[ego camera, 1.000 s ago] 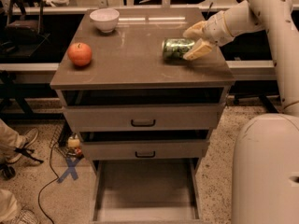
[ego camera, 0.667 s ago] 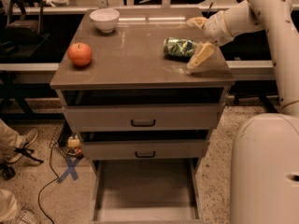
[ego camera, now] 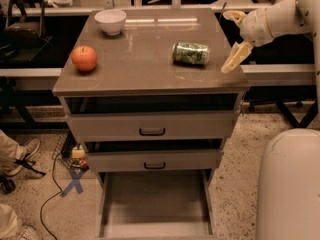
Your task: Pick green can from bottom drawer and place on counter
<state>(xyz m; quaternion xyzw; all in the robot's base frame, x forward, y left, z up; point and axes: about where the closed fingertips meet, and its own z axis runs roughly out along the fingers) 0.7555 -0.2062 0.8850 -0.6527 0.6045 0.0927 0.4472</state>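
The green can (ego camera: pixel 190 53) lies on its side on the counter (ego camera: pixel 145 69), right of the middle. My gripper (ego camera: pixel 234 38) is open and empty, to the right of the can near the counter's right edge, a short gap away from the can. One finger (ego camera: pixel 233 58) points down toward the front, the other (ego camera: pixel 233 15) is further back. The bottom drawer (ego camera: pixel 156 204) stands pulled out below, its pale floor bare.
A red-orange apple (ego camera: pixel 84 58) sits at the counter's left side and a white bowl (ego camera: pixel 110 21) at its back left. Two upper drawers with dark handles (ego camera: pixel 152 131) are slightly ajar. A person's shoe (ego camera: pixel 26 151) and cables lie on the floor at left.
My gripper let go of the can, opened and drew back to the right. The can stays lying on the counter.
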